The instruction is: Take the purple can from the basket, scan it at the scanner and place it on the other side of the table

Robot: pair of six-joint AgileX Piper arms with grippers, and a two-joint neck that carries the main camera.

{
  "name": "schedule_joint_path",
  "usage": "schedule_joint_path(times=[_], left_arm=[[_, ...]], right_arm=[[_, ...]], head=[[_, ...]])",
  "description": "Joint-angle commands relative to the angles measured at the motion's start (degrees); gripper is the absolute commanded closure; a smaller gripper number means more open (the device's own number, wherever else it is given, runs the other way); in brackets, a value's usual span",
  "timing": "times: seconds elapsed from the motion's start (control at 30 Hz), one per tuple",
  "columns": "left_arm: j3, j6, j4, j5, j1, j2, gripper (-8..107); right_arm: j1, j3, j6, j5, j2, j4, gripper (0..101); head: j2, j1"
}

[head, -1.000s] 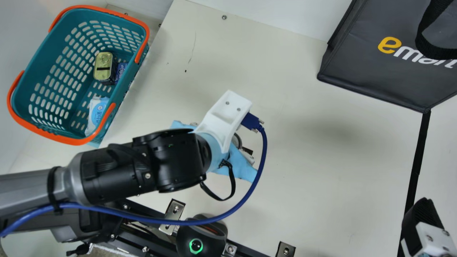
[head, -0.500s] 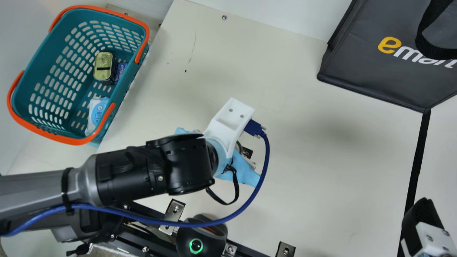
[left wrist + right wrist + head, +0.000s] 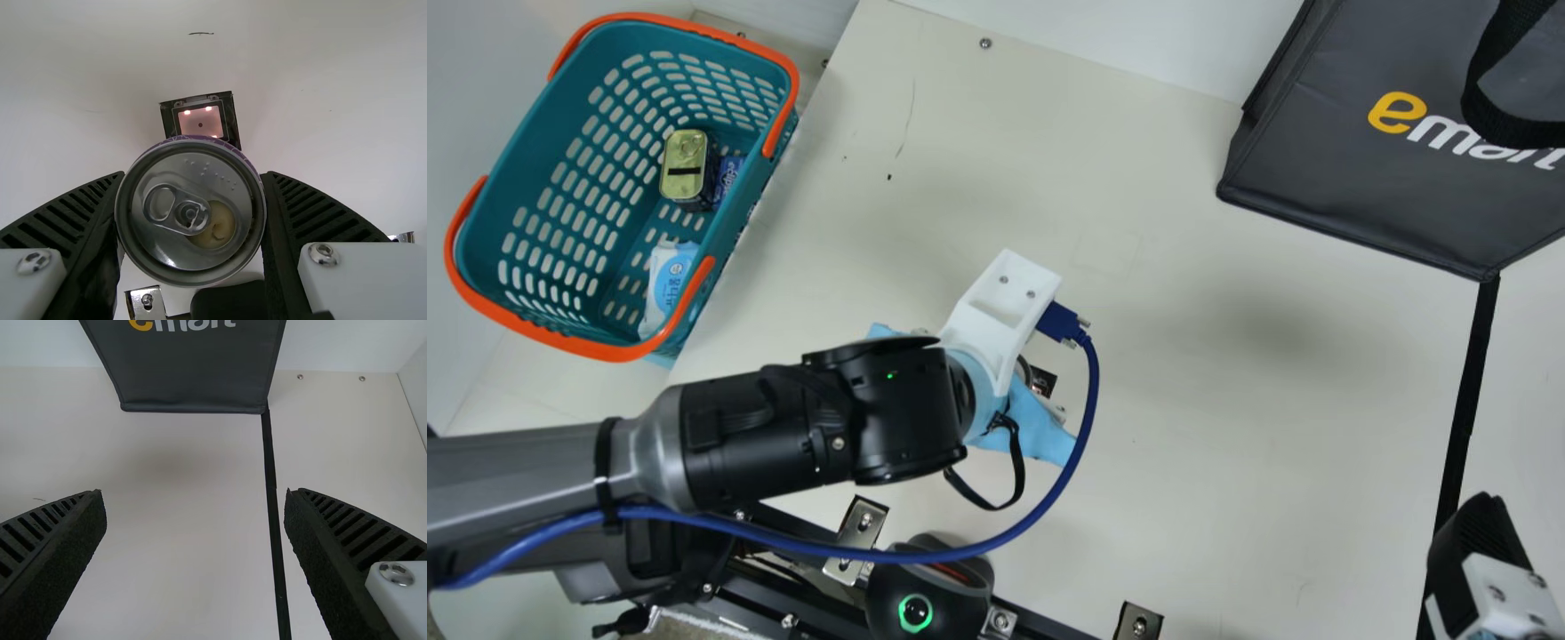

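In the main view my left gripper [image 3: 1000,311] is over the middle of the table, its fingertips hidden beneath the wrist. The left wrist view has the can [image 3: 170,250], silver-topped with a purple edge, clamped between both ribbed fingers of my left gripper [image 3: 193,177]. Just beyond the can's rim shows a dark square scanner [image 3: 200,123] with a lit pinkish window; part of it peeks out beside the wrist in the main view [image 3: 1042,380]. My right gripper [image 3: 1485,551] is at the main view's lower right; in its wrist view the right gripper [image 3: 195,495] holds its fingers wide apart, nothing between them.
A teal basket [image 3: 734,36] with orange handles holds a tin [image 3: 685,164], a blue item and a white-blue pack [image 3: 667,284]. A dark bag [image 3: 1316,151] stands at the upper right, above a black strip [image 3: 1463,409]. A black device [image 3: 925,596] sits at the lower edge.
My left arm has moved a little to the right and down in the main view, shifting less in the last half second. My right gripper has stayed still.
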Motion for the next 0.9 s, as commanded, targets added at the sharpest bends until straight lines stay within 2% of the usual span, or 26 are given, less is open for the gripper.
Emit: schedule_joint_path(times=[0.0, 0.23, 0.87], left_arm=[[-0.01, -0.38, -0.07, -0.24, 0.06, 0.07, 107], [-2.62, -2.46, 0.39, -0.86, 0.13, 1.75, 107], [-19.39, -9.53, 1.91, 0.92, -0.03, 14.44, 107]], right_arm=[[0.00, 0.00, 0.00, 0.00, 0.00, 0.00, 6], [0.00, 0.00, 0.00, 0.00, 0.00, 0.00, 6], [0.00, 0.00, 0.00, 0.00, 0.00, 0.00, 6]], head=[[0.14, -1.66], [0.14, -1.66], [0.14, -1.66]])
